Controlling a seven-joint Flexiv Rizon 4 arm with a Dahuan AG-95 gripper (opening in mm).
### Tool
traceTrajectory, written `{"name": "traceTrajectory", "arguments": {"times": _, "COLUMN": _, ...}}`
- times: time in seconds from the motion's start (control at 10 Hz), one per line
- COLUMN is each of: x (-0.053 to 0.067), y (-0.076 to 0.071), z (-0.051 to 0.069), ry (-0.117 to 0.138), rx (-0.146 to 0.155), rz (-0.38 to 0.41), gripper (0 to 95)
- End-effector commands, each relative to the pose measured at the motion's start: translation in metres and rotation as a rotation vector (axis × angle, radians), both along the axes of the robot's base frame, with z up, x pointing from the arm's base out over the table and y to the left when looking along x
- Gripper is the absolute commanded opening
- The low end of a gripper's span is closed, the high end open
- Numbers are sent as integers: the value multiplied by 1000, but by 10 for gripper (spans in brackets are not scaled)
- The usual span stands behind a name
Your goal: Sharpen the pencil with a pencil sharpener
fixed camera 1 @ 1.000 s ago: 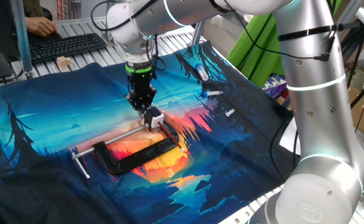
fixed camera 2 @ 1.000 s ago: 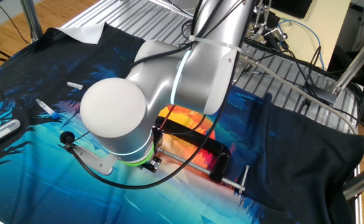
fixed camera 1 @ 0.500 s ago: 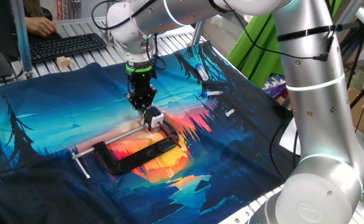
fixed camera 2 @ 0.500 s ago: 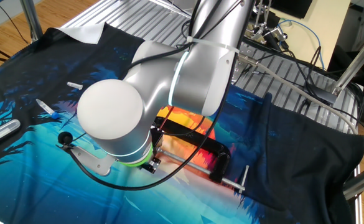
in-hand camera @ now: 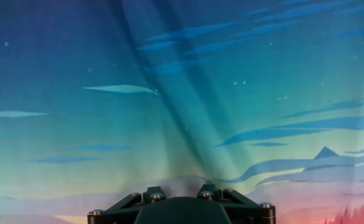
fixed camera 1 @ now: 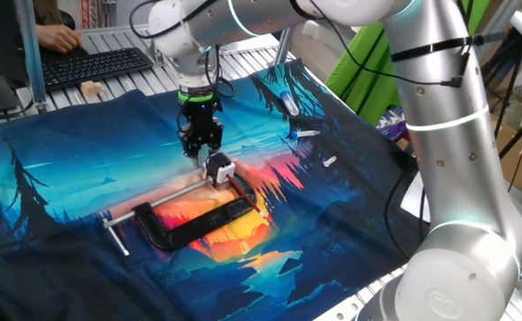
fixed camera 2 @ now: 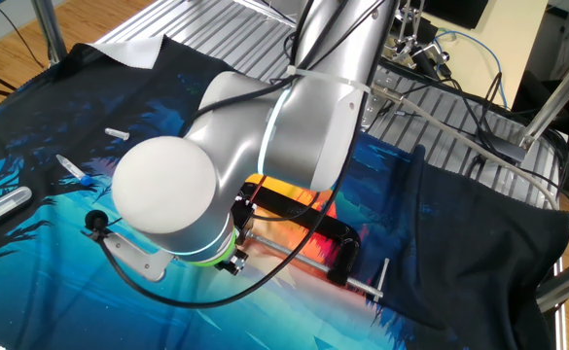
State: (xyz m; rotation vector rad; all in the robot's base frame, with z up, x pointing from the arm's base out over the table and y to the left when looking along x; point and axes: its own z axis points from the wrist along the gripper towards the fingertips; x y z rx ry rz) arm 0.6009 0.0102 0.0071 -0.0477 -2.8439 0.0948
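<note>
In one fixed view my gripper (fixed camera 1: 198,152) points down at the cloth, just up and left of the pencil sharpener (fixed camera 1: 219,168), a small white-and-black block held in the jaw of the big black clamp (fixed camera 1: 194,221). The red pencil sticks out of the sharpener, and the fingers do not hold it. The hand view shows only the gripper's black base and fingertips, and blue-green cloth (in-hand camera: 182,93). In the other fixed view the arm's large joint (fixed camera 2: 167,209) partly hides the gripper and the sharpener; only part of the clamp (fixed camera 2: 313,228) shows.
Clear plastic tubes lie on the cloth's far right (fixed camera 1: 289,102) (fixed camera 1: 305,134) (fixed camera 1: 329,162), and show at the left in the other view (fixed camera 2: 70,167) (fixed camera 2: 0,206). The clamp's steel rod (fixed camera 1: 162,198) sticks out leftward. A keyboard (fixed camera 1: 91,62) and a person's hand (fixed camera 1: 60,37) are behind.
My gripper has moved slightly to the left, away from the sharpener. The clamp and sharpener have not moved.
</note>
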Motion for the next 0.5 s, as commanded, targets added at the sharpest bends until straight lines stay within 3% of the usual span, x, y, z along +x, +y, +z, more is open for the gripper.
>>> {"name": "traceTrajectory", "arguments": {"times": 0.1, "x": 2, "y": -3, "z": 17, "ry": -50, "rx": -3, "rz": -5, "gripper": 380}}
{"name": "traceTrajectory", "arguments": {"times": 0.4, "x": 5, "y": -6, "z": 45, "ry": -130, "rx": -3, "rz": -40, "gripper": 380}}
{"name": "traceTrajectory", "arguments": {"times": 0.5, "x": 7, "y": -6, "z": 62, "ry": -170, "rx": -2, "rz": -59, "gripper": 380}}
